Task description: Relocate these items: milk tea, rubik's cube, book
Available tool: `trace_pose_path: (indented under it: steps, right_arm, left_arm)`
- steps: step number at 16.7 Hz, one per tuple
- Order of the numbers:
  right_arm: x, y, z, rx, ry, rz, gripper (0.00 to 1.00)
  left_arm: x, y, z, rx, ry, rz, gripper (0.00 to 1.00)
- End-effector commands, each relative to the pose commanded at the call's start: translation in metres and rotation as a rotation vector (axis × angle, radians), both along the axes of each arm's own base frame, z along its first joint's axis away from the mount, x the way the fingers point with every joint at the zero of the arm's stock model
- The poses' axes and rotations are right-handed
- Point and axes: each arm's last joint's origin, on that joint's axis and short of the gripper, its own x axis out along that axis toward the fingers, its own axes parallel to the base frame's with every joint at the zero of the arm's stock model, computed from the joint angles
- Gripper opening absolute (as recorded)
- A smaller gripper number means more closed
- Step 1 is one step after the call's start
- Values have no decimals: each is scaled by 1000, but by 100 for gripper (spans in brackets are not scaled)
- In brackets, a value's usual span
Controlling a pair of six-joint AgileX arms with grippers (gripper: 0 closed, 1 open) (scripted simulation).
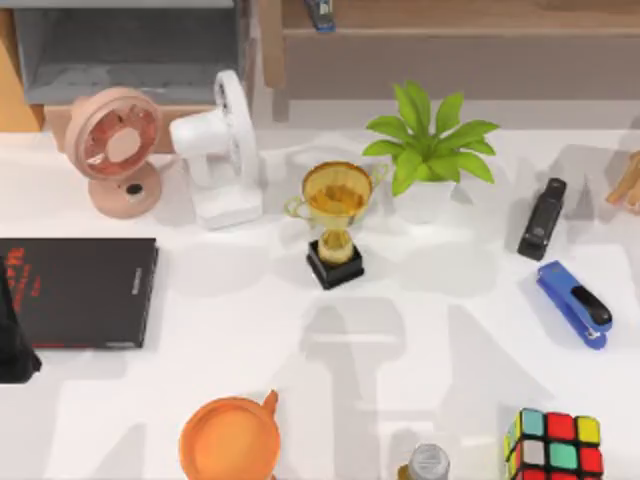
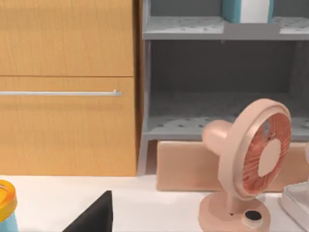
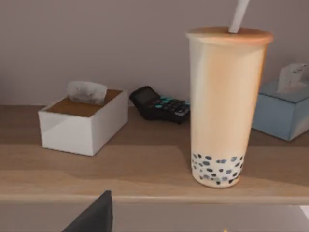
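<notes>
The milk tea (image 3: 224,104), a tall cup with dark pearls and a straw, stands upright and free on a wooden shelf (image 3: 145,179). One dark fingertip (image 3: 94,217) of my right gripper shows in front of that shelf, apart from the cup. The rubik's cube (image 1: 555,445) sits on the table at the front right. The teal book (image 2: 231,9) with white page edges stands on the upper level of a grey shelf (image 2: 193,29). My left arm (image 1: 15,345) is at the table's left edge; its dark fingertip (image 2: 94,217) hangs over the table facing the cabinet.
On the table are a pink fan (image 1: 115,145), white fan (image 1: 225,150), trophy (image 1: 335,220), potted plant (image 1: 430,150), black stapler (image 1: 542,218), blue stapler (image 1: 575,303), black book with red lettering (image 1: 85,292) and orange bowl (image 1: 230,440). A tissue box (image 3: 82,118) and calculator (image 3: 159,104) share the wooden shelf.
</notes>
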Motion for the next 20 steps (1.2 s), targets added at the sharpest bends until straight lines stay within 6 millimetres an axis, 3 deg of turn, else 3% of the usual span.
trace_pose_path:
  steps: [5, 11, 15, 20]
  right_arm:
    - [81, -14, 3, -2, -1, -2, 100]
    - [155, -30, -26, -1, -2, -4, 100]
    - [175, -36, -39, -1, -4, -4, 100]
    - [176, -34, -41, 0, 0, 1, 100]
  left_arm:
    - [0, 0, 0, 0, 0, 0, 100]
    - [0, 0, 0, 0, 0, 0, 100]
    - [0, 0, 0, 0, 0, 0, 100]
    - [0, 0, 0, 0, 0, 0, 100]
